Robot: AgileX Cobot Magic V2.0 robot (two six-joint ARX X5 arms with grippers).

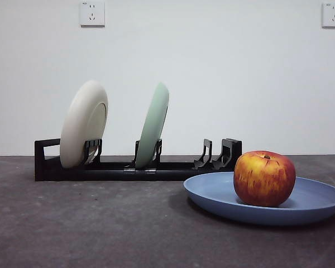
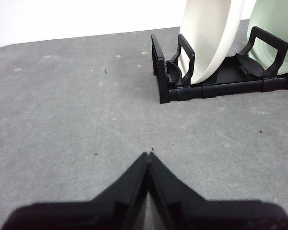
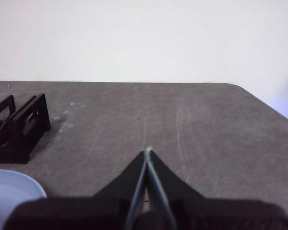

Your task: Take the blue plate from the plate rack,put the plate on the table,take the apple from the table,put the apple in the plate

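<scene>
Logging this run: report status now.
Left gripper and right gripper shut, empty. Apple on blue plate, on table. Nothing in the way.

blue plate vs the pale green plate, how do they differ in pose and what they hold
The matte dusty-blue round plate lies flat on the dark grey table; the pale green round plate stands on edge, tilted, in the black plastic rack. The blue one holds the red-yellow apple; the green holds nothing. Both are round.

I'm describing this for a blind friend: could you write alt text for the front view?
A red-and-yellow apple sits in a blue plate lying flat on a dark grey table. Behind it, a long black plate rack holds a cream-white plate and a pale green plate on edge. No robot arm shows.
</scene>
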